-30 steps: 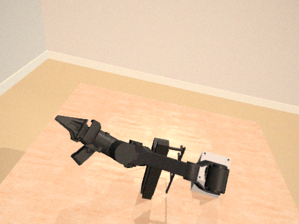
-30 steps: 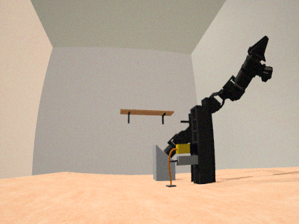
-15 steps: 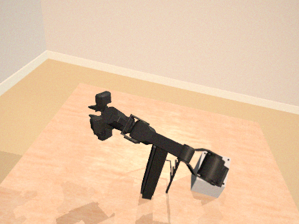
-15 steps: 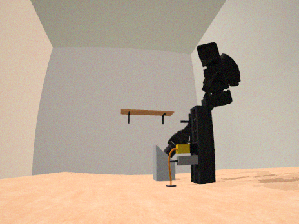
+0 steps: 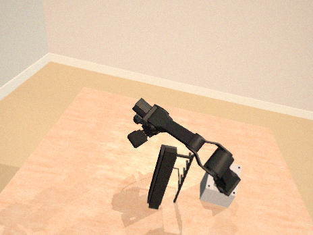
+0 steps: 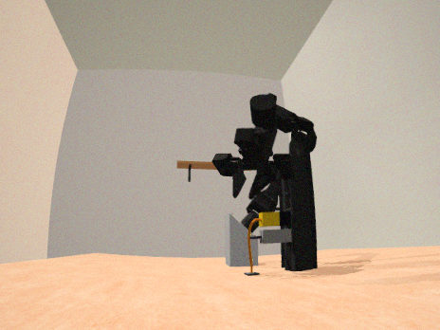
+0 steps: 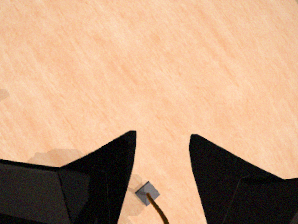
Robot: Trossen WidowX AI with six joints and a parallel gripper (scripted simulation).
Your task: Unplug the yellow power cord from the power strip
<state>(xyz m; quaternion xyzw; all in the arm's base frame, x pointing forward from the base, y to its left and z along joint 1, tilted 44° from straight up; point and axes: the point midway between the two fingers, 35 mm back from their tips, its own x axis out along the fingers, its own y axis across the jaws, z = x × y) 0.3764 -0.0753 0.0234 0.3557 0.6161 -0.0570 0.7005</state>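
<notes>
The power strip is a tall black block standing upright. The yellow plug sticks out from its left side in the exterior view, with a dark part between it and the strip. Its orange-yellow cord bends down to a small dark plate on the table. My gripper is partly open with nothing between its fingers. It points down, above and a little left of the plug in the exterior view, not touching it. In the top view the fingertips and plug are hidden.
A grey plug sits just below the yellow one. A thin black rod frame stands beside the strip. My arm's grey base is behind. A wooden shelf shows on the far wall, partly behind the arm.
</notes>
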